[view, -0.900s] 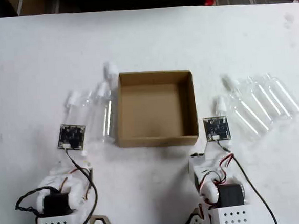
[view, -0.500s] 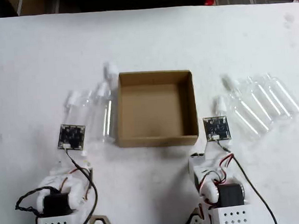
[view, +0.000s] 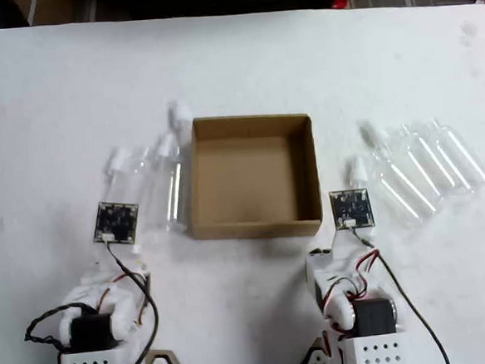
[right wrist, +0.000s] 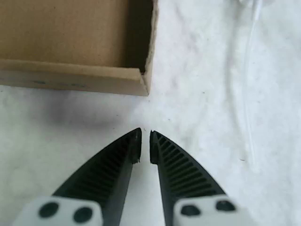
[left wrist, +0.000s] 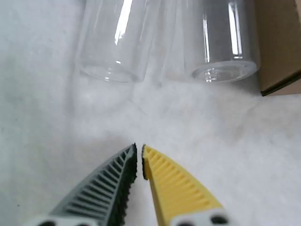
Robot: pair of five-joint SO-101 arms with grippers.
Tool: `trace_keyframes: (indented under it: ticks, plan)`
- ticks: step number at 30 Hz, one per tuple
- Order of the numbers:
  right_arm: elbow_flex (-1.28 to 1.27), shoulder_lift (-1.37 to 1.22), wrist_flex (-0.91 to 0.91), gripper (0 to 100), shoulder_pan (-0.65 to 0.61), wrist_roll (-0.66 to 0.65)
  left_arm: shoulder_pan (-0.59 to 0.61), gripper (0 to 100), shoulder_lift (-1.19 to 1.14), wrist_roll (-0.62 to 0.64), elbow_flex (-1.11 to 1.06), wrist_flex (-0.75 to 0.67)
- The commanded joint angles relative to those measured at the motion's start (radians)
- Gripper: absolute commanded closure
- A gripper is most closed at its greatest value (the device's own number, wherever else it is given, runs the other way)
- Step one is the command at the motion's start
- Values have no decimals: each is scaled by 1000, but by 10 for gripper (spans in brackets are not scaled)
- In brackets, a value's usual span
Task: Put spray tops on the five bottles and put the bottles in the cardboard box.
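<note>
The frame edge cuts both bottles (left wrist: 218, 42) in the left wrist view down to their bases, and the box (left wrist: 277, 47) to one corner. In the right wrist view the box and a thin tube (right wrist: 249, 84) run off the frame. In the high view the right-hand bottles overlap, so their number is unclear.

Bright even light, pale table (view: 234, 66), glare streaks on clear bottles (left wrist: 113, 37), soft shadow beside cardboard box (right wrist: 61, 28)
</note>
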State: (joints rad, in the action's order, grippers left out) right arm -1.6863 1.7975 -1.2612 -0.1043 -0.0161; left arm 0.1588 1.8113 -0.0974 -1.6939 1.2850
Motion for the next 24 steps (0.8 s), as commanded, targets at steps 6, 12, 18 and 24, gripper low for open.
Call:
trace_keyframes:
  ticks: [6, 12, 18, 24]
  plan:
    - [-5, 5, -5, 978, 10, -11, -8, 976, 10, 15, 2, 3]
    - [-5, 4, -5, 981, 2, -9, -8, 976, 10, 17, 2, 3]
    - [-5, 4, -5, 978, 4, -9, -8, 976, 10, 17, 2, 3]
    - [-5, 5, 58, 977, -45, -11, -8, 976, 10, 12, 2, 3]
